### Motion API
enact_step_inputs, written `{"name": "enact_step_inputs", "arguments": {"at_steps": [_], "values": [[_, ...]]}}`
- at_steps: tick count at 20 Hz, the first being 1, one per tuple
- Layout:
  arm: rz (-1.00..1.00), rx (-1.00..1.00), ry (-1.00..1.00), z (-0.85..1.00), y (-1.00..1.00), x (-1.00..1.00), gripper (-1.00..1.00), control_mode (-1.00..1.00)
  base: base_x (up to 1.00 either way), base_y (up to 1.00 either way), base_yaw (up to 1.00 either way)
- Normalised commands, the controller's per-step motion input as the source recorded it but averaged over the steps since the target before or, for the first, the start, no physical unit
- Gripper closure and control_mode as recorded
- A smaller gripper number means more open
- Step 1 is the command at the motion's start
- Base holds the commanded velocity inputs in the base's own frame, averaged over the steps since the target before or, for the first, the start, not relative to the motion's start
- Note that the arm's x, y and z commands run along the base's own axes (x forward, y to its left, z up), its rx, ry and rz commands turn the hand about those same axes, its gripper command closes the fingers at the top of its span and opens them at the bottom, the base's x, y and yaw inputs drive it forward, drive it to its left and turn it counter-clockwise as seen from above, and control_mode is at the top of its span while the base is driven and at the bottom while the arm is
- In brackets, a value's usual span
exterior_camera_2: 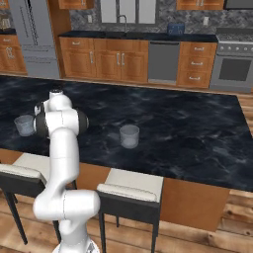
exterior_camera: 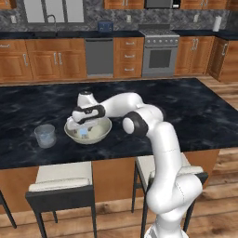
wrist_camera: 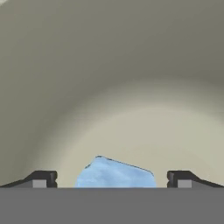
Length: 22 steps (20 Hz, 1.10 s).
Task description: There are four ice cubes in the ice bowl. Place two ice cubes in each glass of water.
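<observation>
Worktop (exterior_camera: 195, 111), left to right: glass of water (exterior_camera: 45, 135); ice bowl (exterior_camera: 103, 132), centre, holding ice cubes (exterior_camera: 84, 133); second glass (exterior_camera_2: 129, 136), right. Claw (wrist_camera: 112, 179) released, lowered into the bowl astride one cube. Step: first pick; next, clench and lift. No legible writing.

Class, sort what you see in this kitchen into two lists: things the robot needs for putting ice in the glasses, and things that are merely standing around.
Needed for the job:
- ice bowl
- ice cube between the open gripper tips
- left glass
- right glass

Standing around:
- stools
- oven
- dishwasher
- fridge
</observation>
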Motion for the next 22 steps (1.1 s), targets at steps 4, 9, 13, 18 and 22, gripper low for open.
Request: {"name": "enact_step_inputs", "arguments": {"at_steps": [4, 9, 13, 18, 22], "values": [[0.0, -0.06, 0.0, -0.24, 0.0, 0.0, -1.0, -1.0, 0.0, 0.0, 0.0], [0.0, -0.05, 0.0, -0.18, 0.0, 0.0, 1.0, -1.0, 0.0, 0.0, 0.0], [0.0, 0.0, 0.0, -0.09, -0.01, 0.0, 1.0, -1.0, 0.0, 0.0, 0.0], [-0.01, 0.0, 0.0, -0.02, -0.13, -0.01, 1.0, -1.0, 0.0, 0.0, 0.0], [-0.05, 0.0, 0.0, 0.0, -0.45, -0.08, 1.0, -1.0, 0.0, 0.0, 0.0]]}}
